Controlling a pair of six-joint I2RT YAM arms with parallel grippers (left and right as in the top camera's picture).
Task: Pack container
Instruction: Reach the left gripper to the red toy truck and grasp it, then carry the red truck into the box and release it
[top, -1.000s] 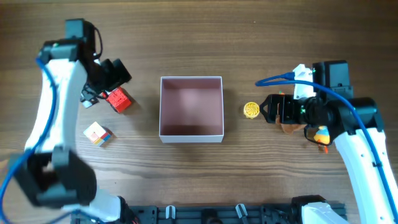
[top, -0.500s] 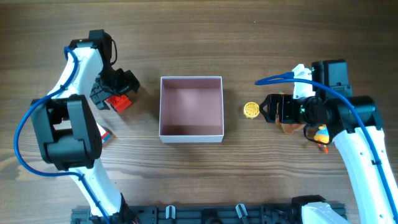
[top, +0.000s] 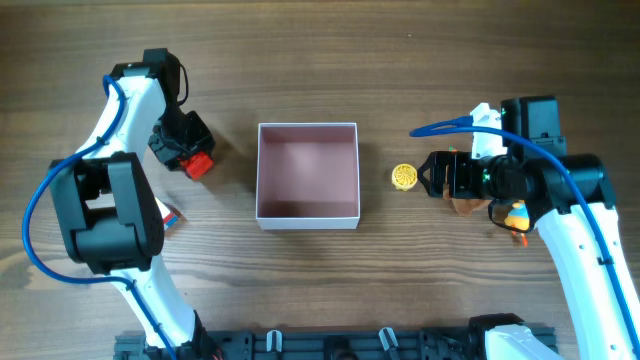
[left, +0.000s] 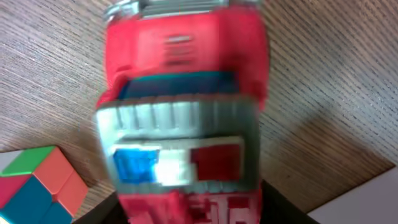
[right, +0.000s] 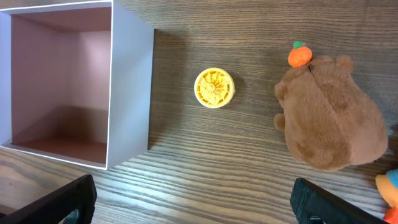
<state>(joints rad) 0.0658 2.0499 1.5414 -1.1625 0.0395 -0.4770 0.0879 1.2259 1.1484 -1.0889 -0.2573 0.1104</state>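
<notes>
Wood-grain tabletop (top: 330, 60) fills the overhead view, and the container (top: 308, 165) sits open and empty at its middle, between the two arms. The left tool (top: 190, 155) is down over a red toy truck (top: 199, 164), and the container lies near it toward the table's centre, level with it across the picture. The right tool (top: 428, 177) points at the container's opposite wall, with a yellow ridged disc (top: 404, 177) just beside its tips and in line between tool and box. Each arm is near its own toy. Judged from this, the left arm's carry is a short sideways move over the near wall. A colour cube (top: 172, 214) peeks out beside the left arm.

From the left wrist, the truck (left: 183, 112) fills the frame, blurred, its long axis running up and down the picture between the dark fingers (left: 283, 205) at the bottom edge. I cannot tell whether they press its sides. A blue, white and red light bar crosses its roof, and the raised marks below it are too smeared to read. The cube (left: 37, 186) lies at lower left.

From the right wrist, the fingers (right: 59, 202) stand wide apart and empty. The disc (right: 214, 87) lies ahead between them, the container (right: 127, 93) just beyond to one side, and a brown plush animal (right: 329, 121) to the other. No writing can be read anywhere
</notes>
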